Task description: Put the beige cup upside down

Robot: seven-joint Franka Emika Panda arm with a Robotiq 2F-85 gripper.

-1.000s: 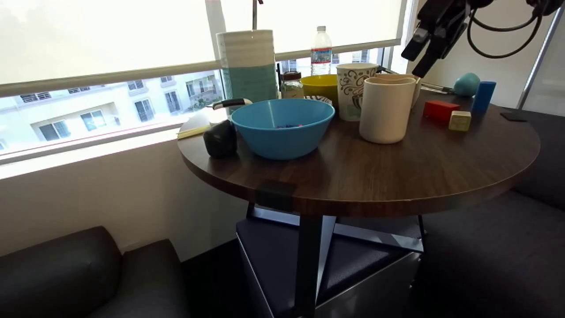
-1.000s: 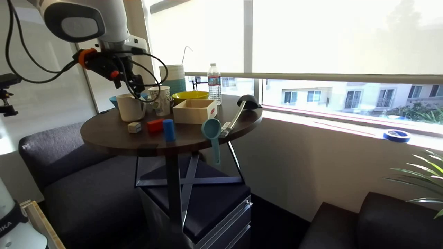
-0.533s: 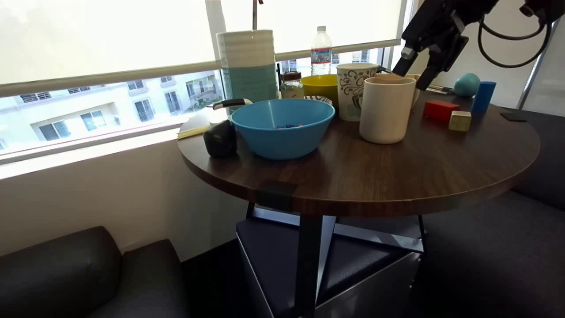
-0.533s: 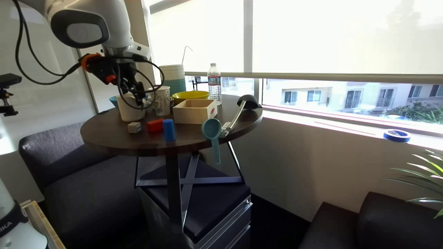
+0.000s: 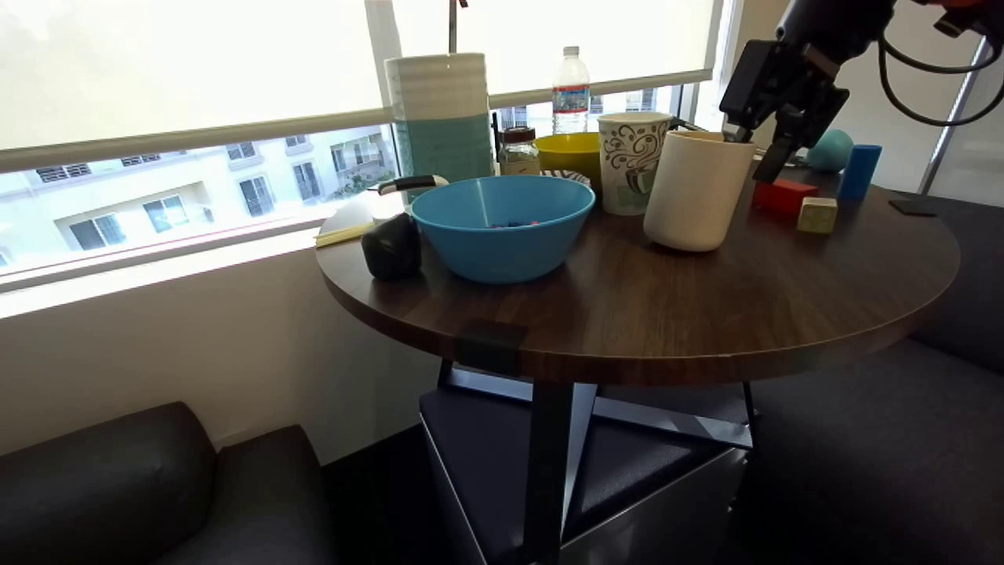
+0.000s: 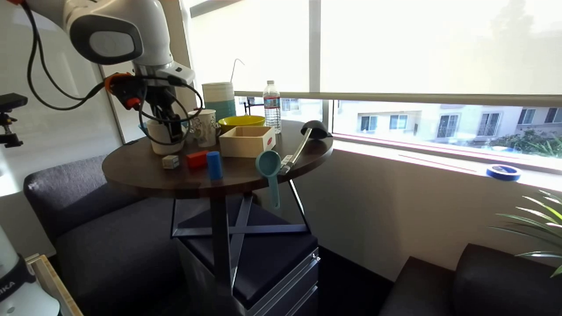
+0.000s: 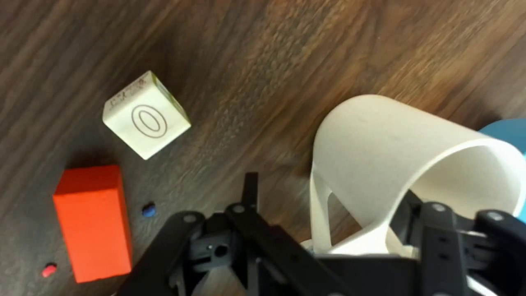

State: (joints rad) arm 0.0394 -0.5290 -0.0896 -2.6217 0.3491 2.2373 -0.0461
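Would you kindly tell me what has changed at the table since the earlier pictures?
In an exterior view, the beige cup has tilted, its top shifting right. The gripper has come down, one finger now inside the cup's mouth and the other outside. Its fingers stand apart, so no firm grasp shows. The blue bowl, patterned cup and red block look unmoved.

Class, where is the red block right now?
In the wrist view, the red block lies at the lower left, just below the pale cube.
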